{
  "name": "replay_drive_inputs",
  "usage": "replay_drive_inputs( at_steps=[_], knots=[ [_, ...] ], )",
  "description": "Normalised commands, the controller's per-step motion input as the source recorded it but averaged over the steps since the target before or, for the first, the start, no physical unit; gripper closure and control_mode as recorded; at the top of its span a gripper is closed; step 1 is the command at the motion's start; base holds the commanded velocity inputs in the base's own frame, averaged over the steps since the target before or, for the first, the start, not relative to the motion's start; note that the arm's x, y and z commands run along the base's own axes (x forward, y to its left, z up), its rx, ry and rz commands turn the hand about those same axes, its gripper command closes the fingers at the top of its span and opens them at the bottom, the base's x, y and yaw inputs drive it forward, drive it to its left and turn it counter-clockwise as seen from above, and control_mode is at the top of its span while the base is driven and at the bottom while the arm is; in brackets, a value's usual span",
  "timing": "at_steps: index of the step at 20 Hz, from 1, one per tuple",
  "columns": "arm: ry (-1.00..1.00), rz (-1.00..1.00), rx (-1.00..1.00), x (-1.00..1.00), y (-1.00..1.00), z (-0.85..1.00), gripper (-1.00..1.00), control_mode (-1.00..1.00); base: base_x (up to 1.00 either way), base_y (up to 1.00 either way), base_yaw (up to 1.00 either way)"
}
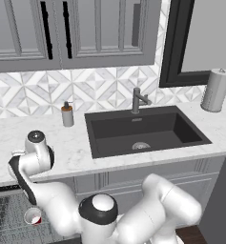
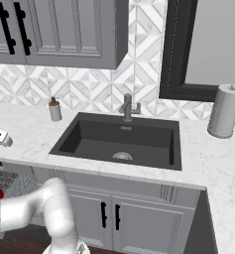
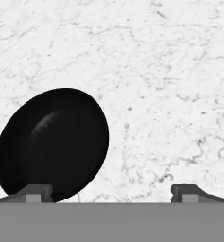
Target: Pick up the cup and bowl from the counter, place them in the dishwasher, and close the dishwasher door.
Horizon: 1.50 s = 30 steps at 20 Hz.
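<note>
Pincer spread wide, empty, over veined white marble counter; round glossy black bowl at one fingertip.

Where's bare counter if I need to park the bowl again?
Bare marble runs from the soap dispenser to the sink, and right of the bowl under the open claw. The counter by the paper towel roll is wide and bare too.

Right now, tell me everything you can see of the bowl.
The bowl shows in the hand view as a round, glossy black dish with a faint highlight on its dark inside. It looks smooth, like glazed ceramic or plastic, and empty. It sits upright on the white marble counter, nothing else touching it. The tool is open above it, one fingertip overlapping the bowl's near edge in the picture, the other well off to the side over bare marble.
</note>
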Motion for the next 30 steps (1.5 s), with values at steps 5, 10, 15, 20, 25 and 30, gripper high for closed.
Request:
replay_drive_inputs(
  at_steps=[5, 10, 15, 20, 25, 30],
  knots=[
    [0.00, -0.02, 0.01, 0.15, -0.01, 0.13, -1.00, -1.00, 0.00, 0.00, 0.00],
    [0.00, -0.02, -0.05, 0.35, 0.63, 0.00, -1.00, -1.00, 0.00, 0.00, 0.00],
    [0.05, 0.00, -0.01, 0.19, 0.08, -0.15, 1.00, -1.00, 0.00, 0.00, 0.00],
    [0.11, 0.00, 0.00, -0.34, -0.12, -0.46, 1.00, -1.00, 0.00, 0.00, 0.00],
    [0.06, 0.00, 0.00, -0.42, -0.16, -0.51, 1.00, -1.00, 0.00, 0.00, 0.00],
    [0.00, -0.03, 0.01, -0.59, -0.44, -0.02, 1.00, -1.00, 0.00, 0.00, 0.00]
  ],
)
